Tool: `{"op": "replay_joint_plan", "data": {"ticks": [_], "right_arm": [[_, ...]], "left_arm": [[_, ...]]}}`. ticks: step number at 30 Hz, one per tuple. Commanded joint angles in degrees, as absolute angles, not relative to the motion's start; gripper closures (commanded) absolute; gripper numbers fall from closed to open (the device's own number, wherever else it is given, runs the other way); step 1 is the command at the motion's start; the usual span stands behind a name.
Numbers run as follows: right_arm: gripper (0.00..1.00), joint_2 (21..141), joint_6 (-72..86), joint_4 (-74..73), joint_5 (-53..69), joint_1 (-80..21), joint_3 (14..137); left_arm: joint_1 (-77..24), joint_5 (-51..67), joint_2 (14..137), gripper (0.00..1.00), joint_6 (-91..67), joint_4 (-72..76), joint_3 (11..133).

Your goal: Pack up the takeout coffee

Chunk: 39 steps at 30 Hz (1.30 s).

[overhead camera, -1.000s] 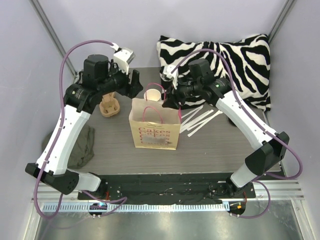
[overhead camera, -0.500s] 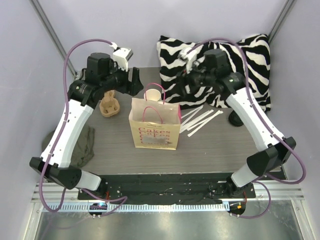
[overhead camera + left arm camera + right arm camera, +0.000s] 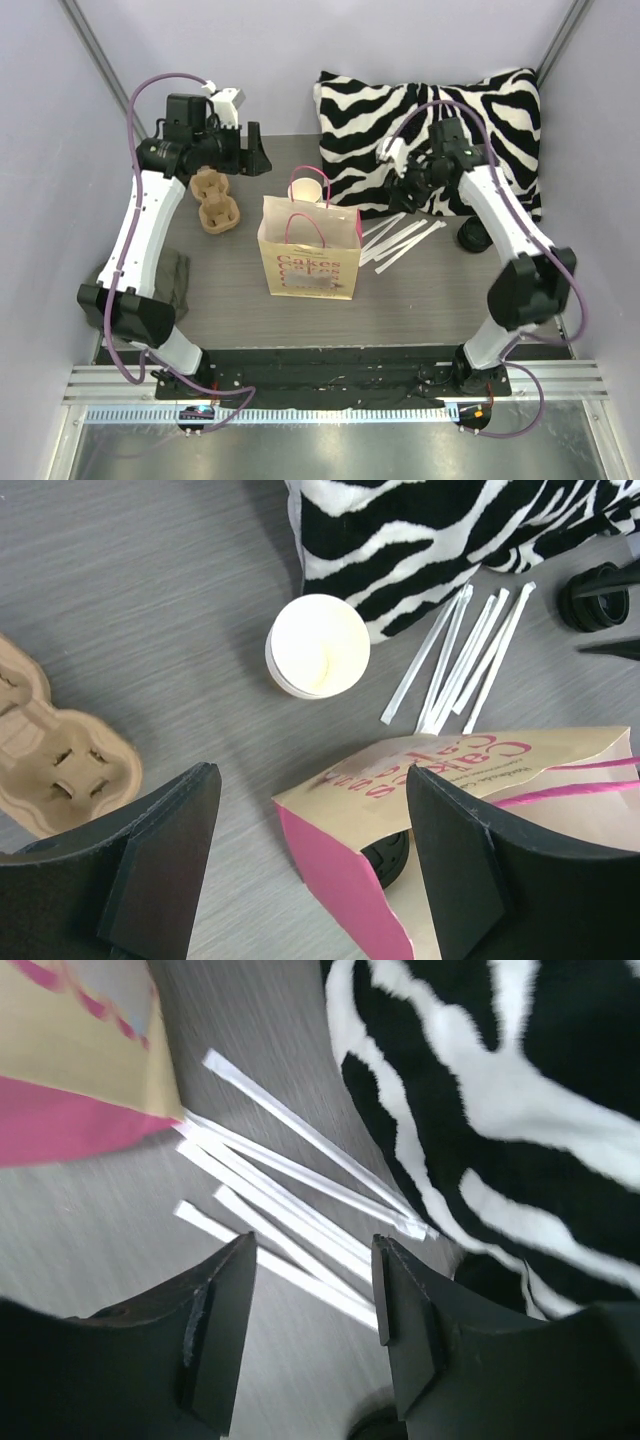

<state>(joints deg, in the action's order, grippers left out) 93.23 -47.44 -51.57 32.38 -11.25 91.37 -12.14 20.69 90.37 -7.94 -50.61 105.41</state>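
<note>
Kraft paper bag (image 3: 310, 262), pink at the sides, upright and open at the middle of the worktop (image 3: 220, 300); something dark and round within, not possible to tell what. Dark cloth (image 3: 165, 290) at the left edge. Right of the bag, white wrapped straws (image 3: 400, 238) lying loose. Tan pulp carrier (image 3: 215, 200) toward the far left corner. Just behind the bag, one cream-white cup (image 3: 307, 190), upright, outside the bag, near the zebra cushion (image 3: 430, 120) at the far right corner. Left gripper (image 3: 310, 780) above the far left part, fingers spread, holding nothing. Right gripper (image 3: 312, 1260) over the straws beside the cushion, fingers also apart, empty.
</note>
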Motion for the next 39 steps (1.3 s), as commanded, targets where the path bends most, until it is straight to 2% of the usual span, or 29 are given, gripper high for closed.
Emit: {"op": "replay_joint_plan", "data": {"ticks": [1, 4, 8, 26, 33, 36, 39], "right_arm": [[0.45, 105.4, -67.2, -61.5, 34.5, -11.3, 98.0], [0.48, 114.5, -73.8, -67.4, 35.9, -11.4, 105.7], [0.5, 120.0, -79.6, -65.0, 33.2, -12.6, 105.6], [0.53, 124.2, -79.7, -52.6, 31.8, -17.6, 99.3], [0.55, 122.7, -79.6, -42.7, 30.6, -18.7, 92.2], [0.59, 122.5, -79.3, -38.3, 29.6, -19.2, 89.5], [0.68, 122.6, -79.5, -35.2, 28.2, -19.5, 86.7]], "left_arm": [[-9.4, 25.1, 92.0, 0.2, -6.5, -56.4, 111.2], [-7.1, 25.6, 93.2, 0.21, -6.2, -58.8, 112.1], [-5.2, 28.1, 92.5, 0.2, -6.3, -59.0, 110.2], [-4.4, 30.3, 96.3, 0.2, -4.8, -61.4, 109.9], [-4.0, 29.5, 97.9, 0.2, -4.5, -62.0, 110.7], [-3.6, 30.0, 98.8, 0.2, -4.9, -61.9, 110.9], [-3.1, 30.2, 99.3, 0.19, -5.3, -62.1, 111.1]]}}
